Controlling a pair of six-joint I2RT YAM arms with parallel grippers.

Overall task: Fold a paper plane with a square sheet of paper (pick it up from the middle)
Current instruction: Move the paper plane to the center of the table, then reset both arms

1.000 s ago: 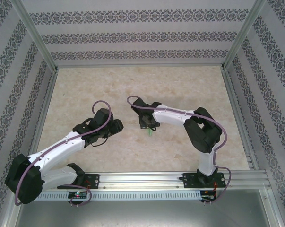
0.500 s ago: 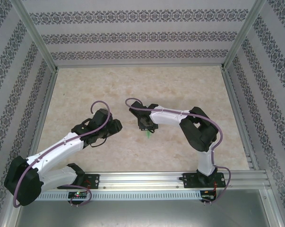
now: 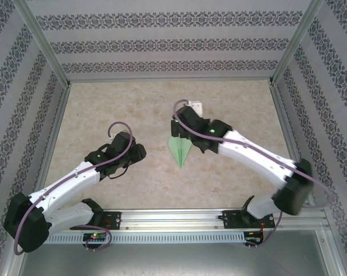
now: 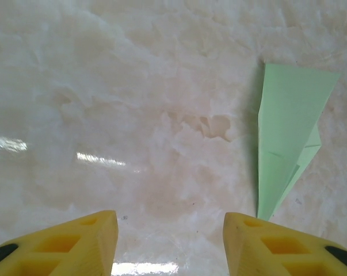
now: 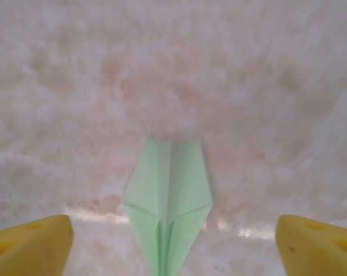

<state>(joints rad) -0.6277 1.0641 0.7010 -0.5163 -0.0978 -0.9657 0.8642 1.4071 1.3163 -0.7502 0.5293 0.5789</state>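
The right gripper (image 5: 174,231) is gaping wide, holding nothing, over the far end of the paper plane (image 5: 168,198), which is lying flat on the table (image 3: 104,109), tip toward the near edge. Light and flimsy, it is probably wanting a gentle pinch along the centre crease. The right arm (image 3: 254,158) is stretching forward and inward; the left gripper (image 4: 170,224) is hanging nearby, half-open, empty.

My right gripper (image 5: 173,244) now gapes wide where it was pinched shut a second ago. The paper plane (image 3: 178,150) is out of it and lies flat on the surface (image 3: 104,103). My right arm is stretched out, its wrist farther back.
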